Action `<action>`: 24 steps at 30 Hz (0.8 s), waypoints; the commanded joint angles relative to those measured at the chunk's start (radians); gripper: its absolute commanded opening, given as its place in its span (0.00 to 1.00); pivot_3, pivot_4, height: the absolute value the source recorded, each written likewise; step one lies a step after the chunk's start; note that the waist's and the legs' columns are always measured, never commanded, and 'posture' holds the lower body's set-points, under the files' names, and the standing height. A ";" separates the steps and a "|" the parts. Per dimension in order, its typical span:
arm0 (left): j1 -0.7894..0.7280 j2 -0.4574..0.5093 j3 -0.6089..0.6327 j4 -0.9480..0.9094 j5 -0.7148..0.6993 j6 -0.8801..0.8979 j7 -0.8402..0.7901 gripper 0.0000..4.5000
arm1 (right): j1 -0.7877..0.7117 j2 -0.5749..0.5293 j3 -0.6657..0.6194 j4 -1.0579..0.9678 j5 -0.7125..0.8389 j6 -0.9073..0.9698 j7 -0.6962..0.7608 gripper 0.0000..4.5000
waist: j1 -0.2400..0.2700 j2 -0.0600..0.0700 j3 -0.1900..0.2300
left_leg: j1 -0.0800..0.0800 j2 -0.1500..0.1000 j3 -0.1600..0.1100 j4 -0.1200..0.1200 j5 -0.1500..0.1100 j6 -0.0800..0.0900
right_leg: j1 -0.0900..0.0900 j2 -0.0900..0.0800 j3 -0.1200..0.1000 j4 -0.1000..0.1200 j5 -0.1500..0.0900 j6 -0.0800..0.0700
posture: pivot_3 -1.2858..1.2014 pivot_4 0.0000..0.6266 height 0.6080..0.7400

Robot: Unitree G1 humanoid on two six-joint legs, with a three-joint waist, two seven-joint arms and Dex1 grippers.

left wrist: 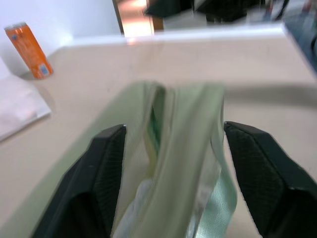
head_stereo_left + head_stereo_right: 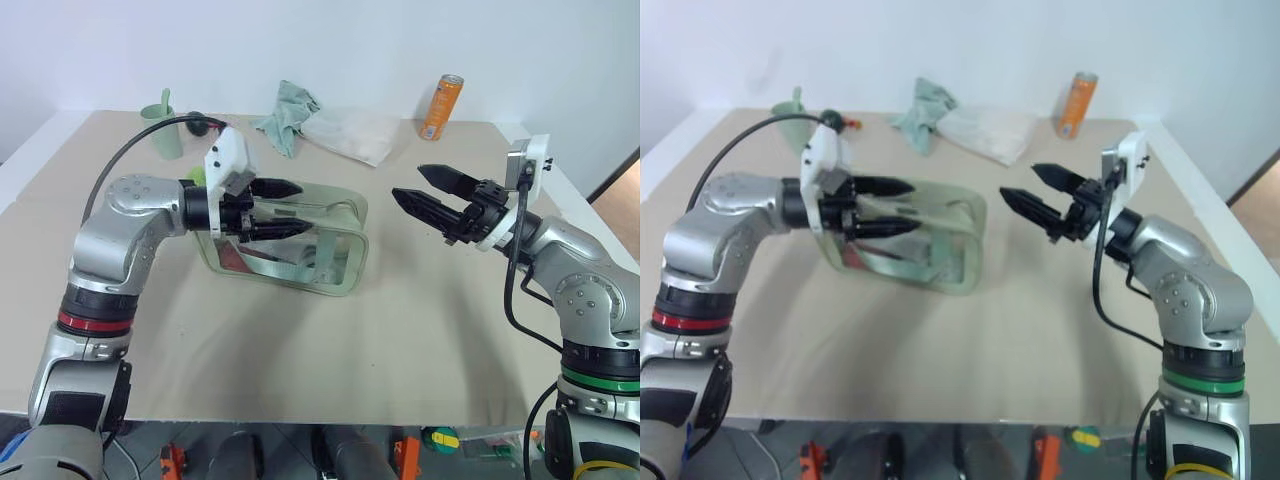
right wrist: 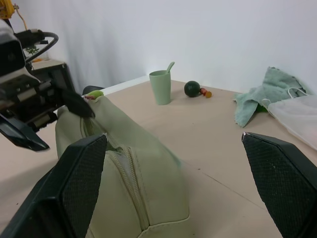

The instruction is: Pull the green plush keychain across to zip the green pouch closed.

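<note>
You are looking at a staged robot test area, more lab than home. A broad table (image 2: 420, 340) with a plain beige top stands against bare white walls (image 2: 330, 45), and its props sit spaced apart as test items: an orange drink can (image 2: 441, 107), a pale green cup with a spoon (image 2: 162, 127), a crumpled pale green cloth (image 2: 288, 115) and a white plastic bag (image 2: 350, 133). Beyond the table's far corner you can see a wooden door frame (image 1: 136, 17). Small tools and cables lie on the grey floor (image 2: 440, 445) below the near edge.

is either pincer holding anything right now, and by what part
Nothing is held. The left pincer is open, its fingers astride the top of the green pouch without closing on it. The right pincer is open in the air beside the pouch.
</note>
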 commanded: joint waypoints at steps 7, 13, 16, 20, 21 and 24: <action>-0.083 0.079 0.304 0.072 -0.275 0.111 0.013 0.69 | -0.018 -0.021 -0.022 -0.048 0.052 0.027 0.040 1.00 | -0.003 0.000 0.000 | 0.000 0.001 0.000 0.000 0.000 0.000 | 0.000 0.000 0.000 0.000 0.000 0.000 | 0.52 0.24 1.00; 0.098 0.198 0.401 0.132 -0.298 0.074 -0.069 0.69 | 0.013 -0.065 0.060 -0.129 0.031 0.071 0.091 1.00 | -0.002 0.002 0.000 | 0.001 0.001 -0.001 -0.001 0.001 -0.002 | 0.000 0.000 -0.002 0.000 0.000 0.000 | 0.52 0.24 1.00; 0.198 0.224 0.483 0.155 -0.342 0.087 -0.062 0.69 | 0.019 -0.095 0.125 -0.155 -0.023 0.067 0.107 1.00 | -0.004 0.002 0.000 | 0.002 0.002 0.000 -0.001 0.001 -0.002 | 0.001 0.000 -0.002 0.000 -0.001 0.000 | 0.52 0.24 1.00; 0.326 0.230 0.538 0.093 -0.385 0.112 -0.052 0.69 | 0.015 -0.114 0.174 -0.168 -0.064 0.060 0.130 1.00 | 0.001 0.001 0.000 | 0.001 0.003 -0.001 0.000 0.002 -0.003 | 0.001 0.000 -0.004 0.000 0.000 0.000 | 0.52 0.24 1.00; 0.366 0.229 0.551 0.069 -0.392 0.113 -0.049 0.69 | 0.013 -0.119 0.189 -0.170 -0.078 0.056 0.137 1.00 | 0.001 0.001 0.000 | 0.001 0.002 -0.001 0.000 0.002 -0.003 | 0.001 0.000 -0.004 0.000 0.000 0.000 | 0.52 0.24 1.00; 0.467 0.219 0.591 0.006 -0.423 0.118 -0.026 0.69 | -0.005 -0.111 0.230 -0.160 -0.126 0.033 0.144 1.00 | 0.000 0.001 0.000 | 0.001 0.002 -0.001 -0.001 0.002 -0.003 | 0.001 -0.001 -0.003 -0.001 -0.001 0.000 | 0.52 0.24 1.00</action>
